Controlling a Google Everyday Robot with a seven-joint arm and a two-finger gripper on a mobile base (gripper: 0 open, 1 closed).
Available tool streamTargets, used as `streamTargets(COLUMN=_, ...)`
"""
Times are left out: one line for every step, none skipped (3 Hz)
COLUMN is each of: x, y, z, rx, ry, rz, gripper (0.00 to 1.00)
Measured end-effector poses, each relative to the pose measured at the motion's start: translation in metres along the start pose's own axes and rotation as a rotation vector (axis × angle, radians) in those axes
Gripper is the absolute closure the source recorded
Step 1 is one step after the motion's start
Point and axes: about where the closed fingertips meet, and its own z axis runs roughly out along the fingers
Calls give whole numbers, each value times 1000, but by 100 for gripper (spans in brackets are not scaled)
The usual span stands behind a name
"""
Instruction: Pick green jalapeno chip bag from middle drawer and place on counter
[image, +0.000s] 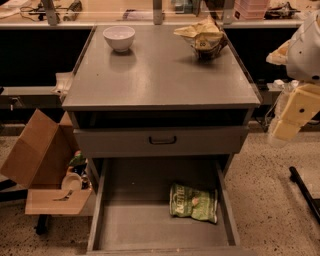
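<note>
The green jalapeno chip bag (194, 202) lies flat on the floor of the open middle drawer (140, 215), towards its right side. The counter (160, 75) is the grey cabinet top above it. My gripper (291, 119), with pale yellow parts under a white arm, hangs at the right edge of the view. It is beside the cabinet's right side, above the height of the closed drawer front, well above and to the right of the bag. It holds nothing that I can see.
A white bowl (119, 37) and a yellow-tan bag (202, 37) stand at the back of the counter. A closed drawer front with a black handle (162, 140) sits above the open drawer. Cardboard boxes (35, 155) stand on the floor at the left. A black bar (305, 192) lies at the right.
</note>
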Motion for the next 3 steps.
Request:
streamTargets(x=0, y=0, z=0, rx=0, ry=0, rz=0, gripper=0)
streamTargets(x=-6, y=12, z=23, rx=-18, ry=-33, rz=-22, gripper=0)
streamTargets(x=-12, y=37, z=76, rx=-70, ry=-107, rz=-33, gripper=0)
